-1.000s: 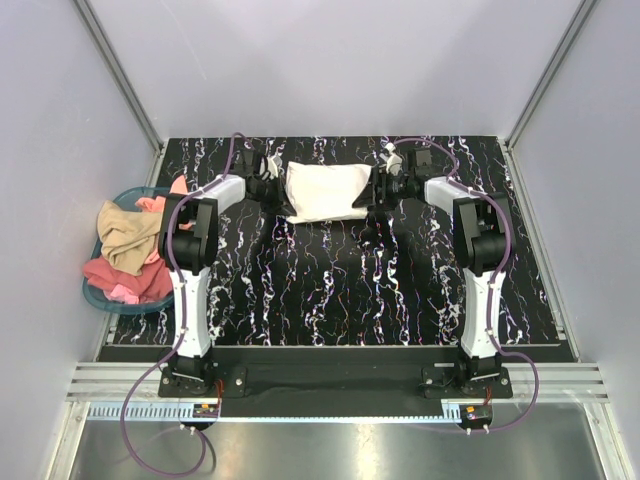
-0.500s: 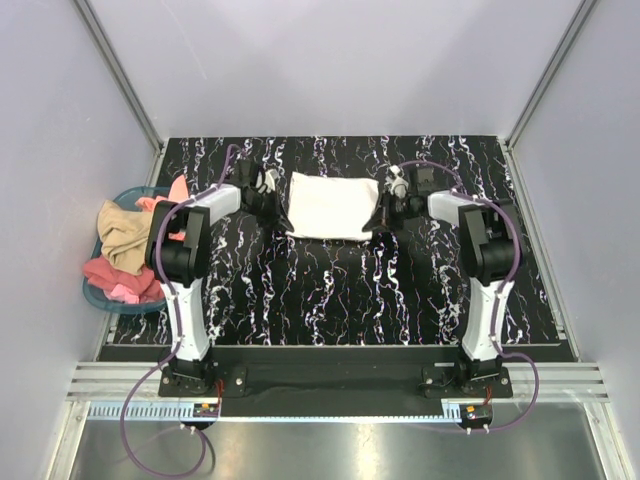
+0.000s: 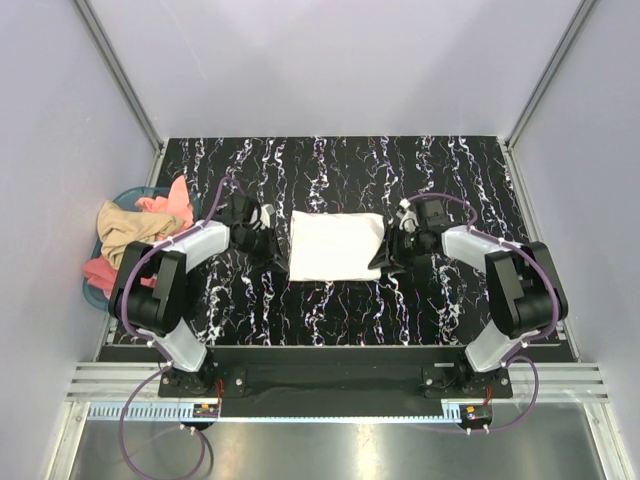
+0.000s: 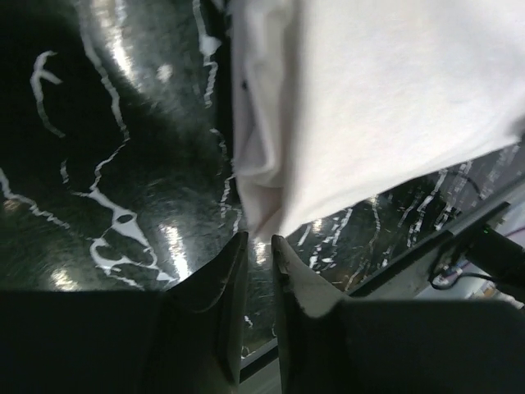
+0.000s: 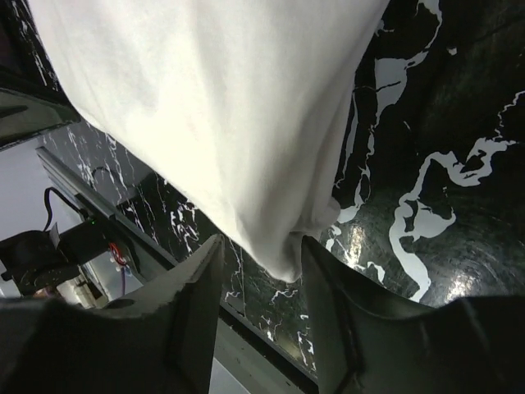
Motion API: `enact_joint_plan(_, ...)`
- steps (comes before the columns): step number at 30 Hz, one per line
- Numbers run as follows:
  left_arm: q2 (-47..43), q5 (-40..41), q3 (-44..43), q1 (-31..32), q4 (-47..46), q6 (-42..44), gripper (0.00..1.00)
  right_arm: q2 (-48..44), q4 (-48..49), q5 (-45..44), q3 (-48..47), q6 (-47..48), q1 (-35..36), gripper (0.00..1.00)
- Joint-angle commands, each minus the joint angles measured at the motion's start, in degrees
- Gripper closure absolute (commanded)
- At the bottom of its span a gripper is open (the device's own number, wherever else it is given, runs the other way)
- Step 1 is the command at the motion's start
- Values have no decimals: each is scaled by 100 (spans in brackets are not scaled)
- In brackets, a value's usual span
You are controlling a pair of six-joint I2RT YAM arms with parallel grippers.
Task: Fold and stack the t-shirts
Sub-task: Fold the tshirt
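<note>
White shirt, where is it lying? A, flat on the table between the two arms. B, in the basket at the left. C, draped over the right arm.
A: the white shirt lies flat on the marbled table, left arm and right arm at its sides.

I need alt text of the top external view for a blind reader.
A folded cream-white t-shirt lies flat on a black white-veined table, between the left arm and the right arm, whose jaws sit at its side edges. A blue basket of crumpled clothes stands at the far left.
</note>
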State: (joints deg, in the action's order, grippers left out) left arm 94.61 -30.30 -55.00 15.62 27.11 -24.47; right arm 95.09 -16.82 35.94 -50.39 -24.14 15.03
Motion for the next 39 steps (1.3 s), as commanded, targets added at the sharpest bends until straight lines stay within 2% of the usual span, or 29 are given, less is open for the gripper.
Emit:
enact_joint_plan(1, -442, 515, -27, 11, -57, 39, 77, -561, -224, -332, -93, -170, -17, 50)
enact_joint_plan(2, -600, 647, -115, 3, 134, 56, 76, -701, -565, -429, -250, -161, -17, 45)
enact_joint_plan(4, -724, 798, -483, 20, 242, 118, 76, -842, -970, -744, -418, -161, -9, 43)
enact_joint_plan(7, -646, 527, -1097, 178, 224, 153, 76, -1124, -1438, -1019, -700, -214, -17, 47)
enact_joint_plan(9, -314, 246, -1363, 292, 75, 109, 78, -1089, -1421, -906, -963, -179, -17, 58)
enact_joint_plan(10, -172, 62, -1608, 336, 31, 83, 78, -1011, -1360, -705, -1068, -135, -17, 70)
enact_joint_plan(11, -40, 51, -1723, 363, -65, 74, 79, -775, -1316, -642, -1287, -100, -17, 77)
enact_joint_plan(13, 373, 86, -2056, 442, -127, 74, 80, -510, -1053, -371, -1551, 23, -17, 86)
enact_joint_plan(14, 513, 69, -2180, 460, -206, 83, 80, -239, -982, -290, -1631, 50, -9, 87)
enact_joint_plan(19, 1682, 296, -3110, 425, -250, 390, 81, 755, -262, 167, -2280, 234, -17, 85)
enact_joint_plan(23, 2657, 420, -3683, 180, -250, 513, 81, 2062, -146, 150, -3080, 638, -26, 86)
enact_joint_plan(27, 3107, 517, -4070, 12, -250, 522, 82, 2830, -111, -52, -3723, 744, -70, 88)
enact_joint_plan(31, 3169, 429, -4176, -15, -268, 522, 82, 2875, -137, 0, -4075, 771, -105, 82)
enact_joint_plan(35, 2837, 272, -4255, -24, -190, 426, 77, 2323, -452, 44, -4224, 709, -105, 64)
enact_joint_plan(36, 2731, 271, -4256, -15, -163, 408, 77, 2182, -454, 44, -4225, 700, -114, 64)
enact_joint_plan(37, 2625, 218, -4238, -15, -128, 408, 76, 1893, -541, 114, -4094, 692, -105, 59)
enact_joint_plan(39, 2230, 270, -4064, 3, 30, 373, 76, 1602, -577, 246, -3848, 586, -114, 59)
